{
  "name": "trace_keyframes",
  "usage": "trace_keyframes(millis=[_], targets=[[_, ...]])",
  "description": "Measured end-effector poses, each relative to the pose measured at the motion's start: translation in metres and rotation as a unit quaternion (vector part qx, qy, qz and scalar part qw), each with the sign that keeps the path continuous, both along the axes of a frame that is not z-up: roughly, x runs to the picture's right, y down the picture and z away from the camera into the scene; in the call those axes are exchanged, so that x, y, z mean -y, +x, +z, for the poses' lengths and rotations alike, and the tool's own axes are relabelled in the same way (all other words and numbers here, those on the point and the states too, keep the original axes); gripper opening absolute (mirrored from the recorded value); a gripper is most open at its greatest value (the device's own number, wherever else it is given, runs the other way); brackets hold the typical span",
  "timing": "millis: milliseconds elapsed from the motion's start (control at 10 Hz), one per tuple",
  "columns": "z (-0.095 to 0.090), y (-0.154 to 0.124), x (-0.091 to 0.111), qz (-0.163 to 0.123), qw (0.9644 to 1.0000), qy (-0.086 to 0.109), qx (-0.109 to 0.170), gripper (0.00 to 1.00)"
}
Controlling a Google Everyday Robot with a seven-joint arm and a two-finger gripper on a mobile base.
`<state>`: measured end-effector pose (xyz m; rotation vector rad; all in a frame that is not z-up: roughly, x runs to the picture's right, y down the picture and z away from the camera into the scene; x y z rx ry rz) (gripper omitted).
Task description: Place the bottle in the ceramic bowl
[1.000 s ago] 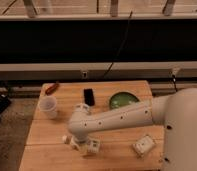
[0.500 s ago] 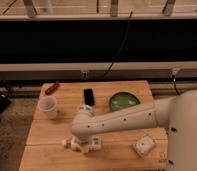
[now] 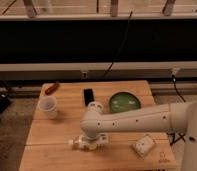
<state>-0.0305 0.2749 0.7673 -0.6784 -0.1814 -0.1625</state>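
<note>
The whitish bottle [image 3: 75, 143] lies on its side near the front left of the wooden table [image 3: 62, 125]. My gripper [image 3: 93, 142] hangs from the white arm and is down at the bottle, covering its right end. The green ceramic bowl [image 3: 124, 102] sits empty at the back right of the table, well apart from the gripper and the bottle.
A white plastic cup [image 3: 48, 106] stands at the left. A black phone-like slab [image 3: 88, 96] lies at the back middle. A red-orange object [image 3: 52, 88] lies at the back left corner. A flat white packet [image 3: 143, 145] lies at the front right. A dark wall and cables run behind the table.
The arm has shifted slightly sideways. The gripper has closed at the bottle, which has stayed in about the same place.
</note>
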Motion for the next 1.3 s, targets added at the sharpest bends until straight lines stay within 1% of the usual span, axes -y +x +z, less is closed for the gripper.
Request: trace_keyframes(millis=[100, 200, 300, 600, 800, 900, 1100, 1200, 1300], targets=[[0.0, 0.004, 0.004, 0.003, 1.0, 0.0, 0.003, 0.0], [0.002, 0.024, 0.014, 0.008, 0.9999, 0.0, 0.006, 0.0], [0.003, 0.035, 0.021, 0.012, 0.9999, 0.0, 0.008, 0.0], [0.011, 0.077, 0.054, 0.019, 0.9998, 0.002, 0.01, 0.0], [0.011, 0.089, 0.075, 0.021, 0.9996, 0.007, 0.017, 0.0], [0.006, 0.101, 0.092, 0.024, 0.9994, 0.012, 0.022, 0.0], [0.002, 0.11, 0.112, 0.021, 0.9992, 0.02, 0.029, 0.0], [0.004, 0.115, 0.125, 0.019, 0.999, 0.025, 0.031, 0.0], [0.008, 0.12, 0.132, 0.02, 0.999, 0.025, 0.03, 0.0]])
